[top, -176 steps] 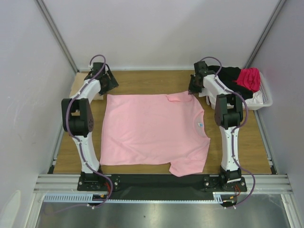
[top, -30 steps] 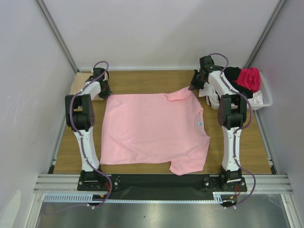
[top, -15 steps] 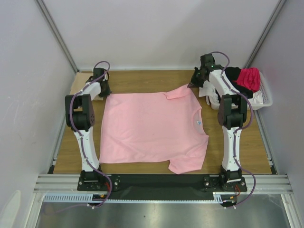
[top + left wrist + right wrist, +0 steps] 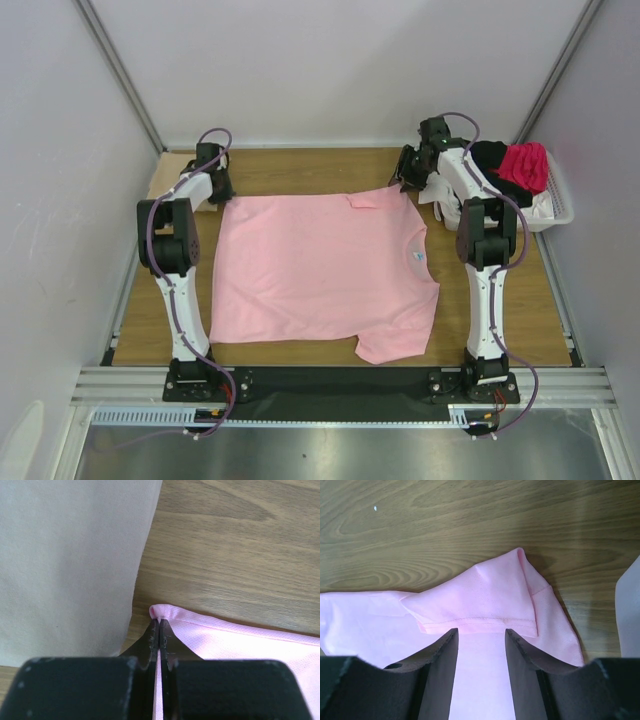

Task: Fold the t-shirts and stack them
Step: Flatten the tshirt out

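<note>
basket [image 4: 556,212] | far right | holds black shirt [image 4: 490,155], magenta shirt [image 4: 525,163]

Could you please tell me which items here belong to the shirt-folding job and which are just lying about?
Part of the job: pink t-shirt, spread flat; tan shirt, far left; black shirt and magenta shirt, heaped far right.
Just lying about: white basket under that heap; wooden table.
</note>
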`<state>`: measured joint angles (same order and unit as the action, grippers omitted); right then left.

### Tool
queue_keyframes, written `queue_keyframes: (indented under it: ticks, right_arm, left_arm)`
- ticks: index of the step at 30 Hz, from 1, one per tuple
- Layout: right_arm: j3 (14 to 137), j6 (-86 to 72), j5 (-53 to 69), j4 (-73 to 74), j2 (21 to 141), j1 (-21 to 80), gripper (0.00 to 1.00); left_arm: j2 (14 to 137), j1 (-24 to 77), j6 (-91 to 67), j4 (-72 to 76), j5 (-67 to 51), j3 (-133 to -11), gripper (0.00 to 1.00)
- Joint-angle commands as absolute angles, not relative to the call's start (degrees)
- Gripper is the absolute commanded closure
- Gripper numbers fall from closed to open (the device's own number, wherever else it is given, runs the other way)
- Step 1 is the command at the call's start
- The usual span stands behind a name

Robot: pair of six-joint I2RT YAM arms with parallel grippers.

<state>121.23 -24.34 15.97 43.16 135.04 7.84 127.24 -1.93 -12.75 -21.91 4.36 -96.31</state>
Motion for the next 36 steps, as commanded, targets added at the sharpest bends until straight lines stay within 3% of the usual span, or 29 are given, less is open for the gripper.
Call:
queue_keyframes:
  ticks: [1,8,25,36]
  right_arm:
    - [123.14,-22.50,15.03,44.56,134.30,8.44,0.52]
    - [122.87,-20.31,6.00,46.76,135.53,10.37,0.49]
    - [125.07,-15.82,-2.20,48.52,139.39,12.04,0.48]
    - [125.07,-16.96,-0.53,47.11,138.69,12.04,0.66]
  left_arm:
    - [125.33,-2.29,-11.08,-20.48,3.43,-98.17,1.00]
    - [125.16,-2.20,-10.81,-20.65,3.43,-98.26,1.00]
    - [124.80,-2.20,-10.46,-21.09,3.78,-97.82,1.00]
    - [124.80,-2.20,-10.37,-21.27,3.78,-97.65,1.00]
